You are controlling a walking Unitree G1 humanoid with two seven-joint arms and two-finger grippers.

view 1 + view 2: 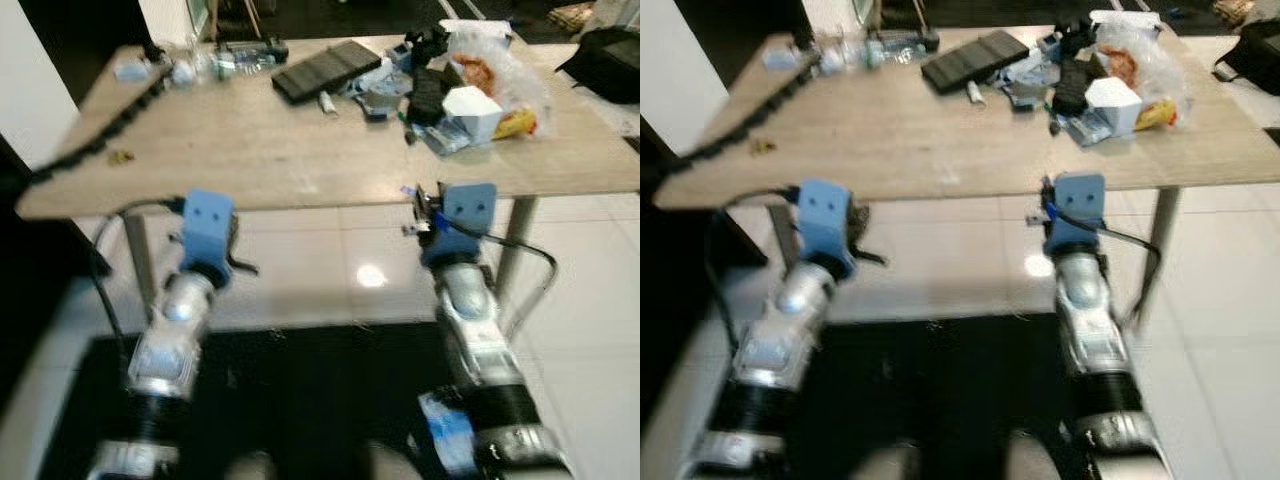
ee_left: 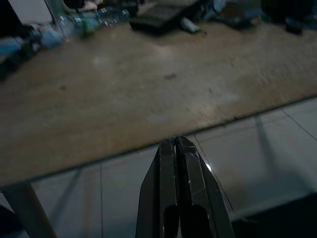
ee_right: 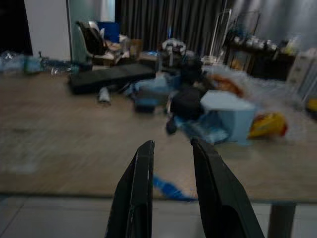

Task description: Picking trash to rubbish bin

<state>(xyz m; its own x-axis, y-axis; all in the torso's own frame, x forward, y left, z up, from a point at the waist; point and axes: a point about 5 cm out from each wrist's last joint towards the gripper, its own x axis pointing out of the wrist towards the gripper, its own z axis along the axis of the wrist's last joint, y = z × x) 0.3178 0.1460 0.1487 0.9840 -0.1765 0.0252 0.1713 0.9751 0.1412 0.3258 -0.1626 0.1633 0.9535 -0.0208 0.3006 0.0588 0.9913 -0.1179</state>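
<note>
At table [image 1: 300, 150] edge — blue scrap [image 3: 168, 188] lies flat, beside right gripper [image 3: 172, 148].

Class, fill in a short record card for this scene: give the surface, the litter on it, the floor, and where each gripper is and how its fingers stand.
Surface: wooden table
Litter: white carton, clear plastic bag, plastic bottle and a dark flat tray, all along the far side
Floor: pale glossy tiles
Left gripper: at the table's near edge, fingers shut, empty
Right gripper: at the near edge, aimed toward the carton, fingers open, empty
</note>
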